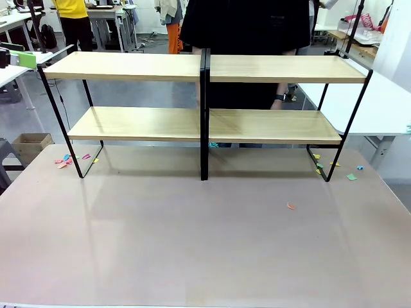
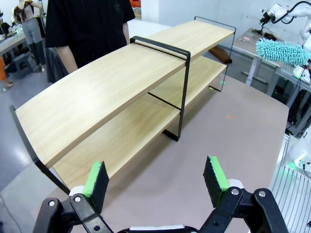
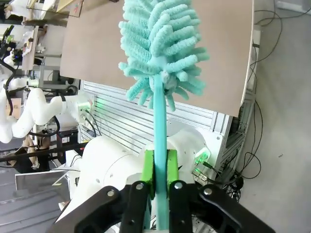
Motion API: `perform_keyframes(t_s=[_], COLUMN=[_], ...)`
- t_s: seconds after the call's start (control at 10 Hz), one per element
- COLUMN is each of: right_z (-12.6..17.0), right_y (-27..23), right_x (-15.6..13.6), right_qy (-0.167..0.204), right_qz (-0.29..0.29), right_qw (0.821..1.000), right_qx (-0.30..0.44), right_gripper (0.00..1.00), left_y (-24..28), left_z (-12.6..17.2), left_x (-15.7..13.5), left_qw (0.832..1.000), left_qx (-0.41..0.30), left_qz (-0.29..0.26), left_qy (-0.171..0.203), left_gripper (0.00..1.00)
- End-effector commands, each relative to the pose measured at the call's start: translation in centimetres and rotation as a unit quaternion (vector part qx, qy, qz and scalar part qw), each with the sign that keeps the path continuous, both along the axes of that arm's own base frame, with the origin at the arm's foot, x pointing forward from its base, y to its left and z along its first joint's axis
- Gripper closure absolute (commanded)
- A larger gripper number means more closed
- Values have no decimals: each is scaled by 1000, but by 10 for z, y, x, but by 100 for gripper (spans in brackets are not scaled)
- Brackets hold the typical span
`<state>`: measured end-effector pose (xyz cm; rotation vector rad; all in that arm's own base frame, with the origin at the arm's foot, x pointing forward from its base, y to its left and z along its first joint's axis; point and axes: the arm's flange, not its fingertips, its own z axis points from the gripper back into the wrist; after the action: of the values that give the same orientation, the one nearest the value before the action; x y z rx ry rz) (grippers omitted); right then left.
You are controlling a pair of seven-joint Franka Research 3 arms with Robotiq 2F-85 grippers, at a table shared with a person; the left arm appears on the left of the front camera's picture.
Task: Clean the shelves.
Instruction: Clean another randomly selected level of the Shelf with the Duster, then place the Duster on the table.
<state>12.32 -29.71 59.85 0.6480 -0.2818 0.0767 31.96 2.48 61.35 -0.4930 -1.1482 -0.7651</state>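
We see the shelves (image 1: 204, 122) at 12 o'clock on table (image 1: 192, 244), boards bare; paper scraps (image 1: 70, 158) at 10 and 2 by the legs. L gripper (image 2: 155, 177) released, nothing btwn pads. R gripper (image 3: 160, 172) clenched on teal duster (image 3: 160, 53) handle.

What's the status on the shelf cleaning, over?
Left gripper open, empty, facing the shelves. Right gripper shut on teal duster, off the table. Person stands behind shelves; paper scraps by the rack legs.
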Motion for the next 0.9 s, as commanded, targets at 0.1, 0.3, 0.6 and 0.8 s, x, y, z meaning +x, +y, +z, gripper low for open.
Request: perform_keyframes(t_s=[0.1, 0.3, 0.6, 0.8], right_z=[5, 5, 5, 11], right_y=[-2, -2, -2, 31], right_x=[-8, -8, -8, 26], right_qy=[-11, -11, -11, -32], right_qz=[8, 8, 8, 145], right_qw=[1000, 1000, 1000, 989], right_qx=[5, 5, 5, -4], right_gripper=[88, 88, 88, 88], left_y=[0, 0, 0, -30], left_z=[-1, -1, -1, 5], left_x=[1, 1, 1, 21], left_qw=[1000, 1000, 1000, 993], left_qx=[-1, -1, -1, -4], left_qz=[-2, -2, -2, -105], left_qy=[1, 1, 1, 60], left_gripper=[0, 0, 0, 0])
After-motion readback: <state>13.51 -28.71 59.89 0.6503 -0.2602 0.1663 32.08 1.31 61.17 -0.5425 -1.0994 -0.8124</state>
